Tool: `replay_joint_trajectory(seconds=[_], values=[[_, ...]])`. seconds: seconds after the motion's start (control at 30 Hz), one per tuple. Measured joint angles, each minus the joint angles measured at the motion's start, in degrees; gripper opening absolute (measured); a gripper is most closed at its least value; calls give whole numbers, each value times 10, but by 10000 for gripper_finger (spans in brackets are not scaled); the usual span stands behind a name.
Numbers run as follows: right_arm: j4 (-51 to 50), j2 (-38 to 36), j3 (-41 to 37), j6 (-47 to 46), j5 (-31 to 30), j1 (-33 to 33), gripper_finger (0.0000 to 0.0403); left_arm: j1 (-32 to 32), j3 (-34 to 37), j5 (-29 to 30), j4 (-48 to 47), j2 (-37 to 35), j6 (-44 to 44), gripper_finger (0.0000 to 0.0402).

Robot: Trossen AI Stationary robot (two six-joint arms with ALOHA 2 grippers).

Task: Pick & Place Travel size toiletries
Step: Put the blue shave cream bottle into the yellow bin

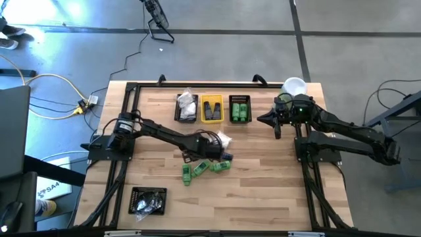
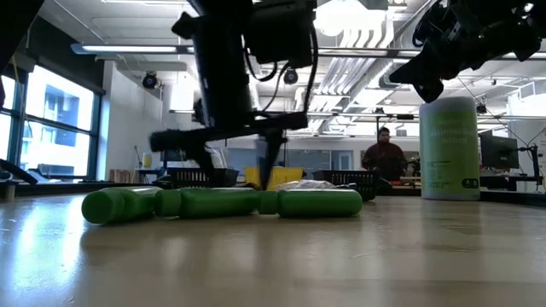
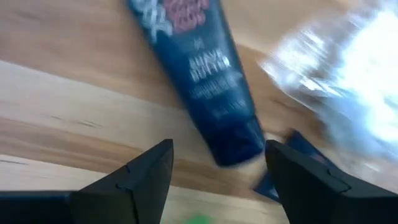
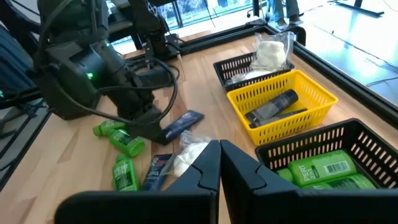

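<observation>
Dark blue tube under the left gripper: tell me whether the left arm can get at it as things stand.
Probably yes. The left gripper is open right above the dark blue tube, whose end lies between the fingers. The clear packet lies beside it, not over it.

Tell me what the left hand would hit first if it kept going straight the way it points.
Most likely the dark blue tube, which lies on the table right ahead between the open fingers of the left hand; depth is hard to judge.
</observation>
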State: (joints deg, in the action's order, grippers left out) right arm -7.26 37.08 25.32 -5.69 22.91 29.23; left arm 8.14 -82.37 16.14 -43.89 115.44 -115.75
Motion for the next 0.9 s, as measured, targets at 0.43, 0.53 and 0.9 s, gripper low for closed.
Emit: replay_joint_trajectory(seconds=[0.43, 0.53, 0.9], values=[[-7, 0, 0, 14, 0, 0, 2, 0, -51, 10, -135, 0, -3, 248], [-7, 0, 0, 14, -2, 0, 2, 0, -51, 10, -150, 0, -3, 248], [-7, 0, 0, 14, -1, 0, 2, -11, -50, 40, -160, 5, 0, 248]])
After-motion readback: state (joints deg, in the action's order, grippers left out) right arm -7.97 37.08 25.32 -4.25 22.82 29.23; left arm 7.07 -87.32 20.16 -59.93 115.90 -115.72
